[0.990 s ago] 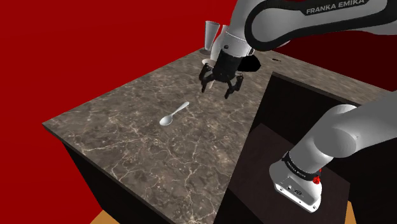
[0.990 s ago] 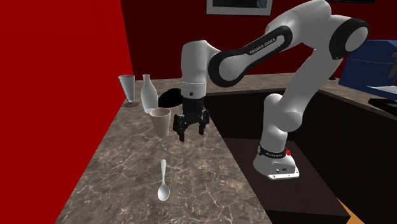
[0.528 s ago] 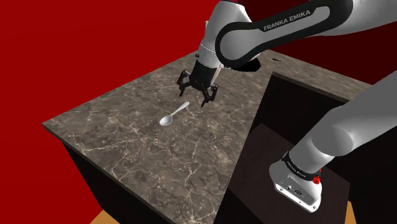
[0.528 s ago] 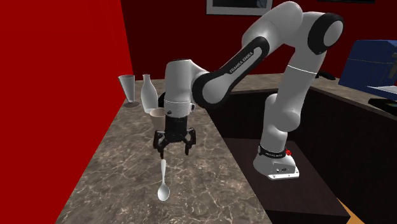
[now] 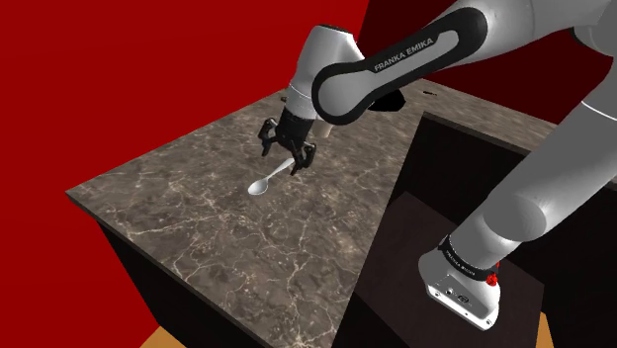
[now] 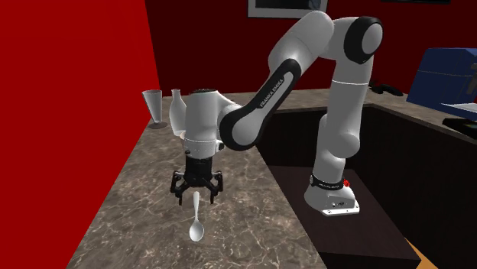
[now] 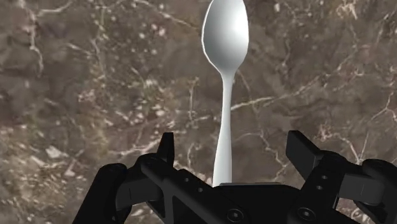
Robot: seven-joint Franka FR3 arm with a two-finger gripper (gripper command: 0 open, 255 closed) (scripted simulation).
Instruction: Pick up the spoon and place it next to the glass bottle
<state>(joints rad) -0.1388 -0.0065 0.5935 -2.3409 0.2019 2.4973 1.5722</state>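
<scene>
Spoon (image 6: 196, 218) comes first in the second exterior view: white, lying flat on the dark veined marble counter (image 6: 130, 222), its bowl toward the camera and its handle running straight back. Over the far end of that handle hangs the black gripper (image 6: 196, 191), pointing straight down, its fingers spread to either side of the handle; whether the tips reach the stone cannot be told. The wrist view bears this out: the gripper (image 7: 234, 149) stands open, one finger on each side of the handle with marble showing in both gaps, so nothing is clasped, and the spoon (image 7: 224, 83) stretches away from the fingers with its bowl at the far end. Behind the hand the white arm (image 6: 252, 115) climbs up and over to its base (image 6: 330, 191), which sits on the dark stand (image 6: 359, 229) beside the counter. Farther back along the counter, well apart from the spoon, a white bottle (image 6: 176, 111) stands upright, partly hidden by the wrist, with a stemmed glass (image 6: 154, 107) just beside it toward that view's left. Beyond them rises a red wall (image 6: 76, 46). In the shoulder view the spoon (image 5: 269, 179) lies near the middle of the counter (image 5: 198, 217), the gripper (image 5: 284, 158) over its handle end
</scene>
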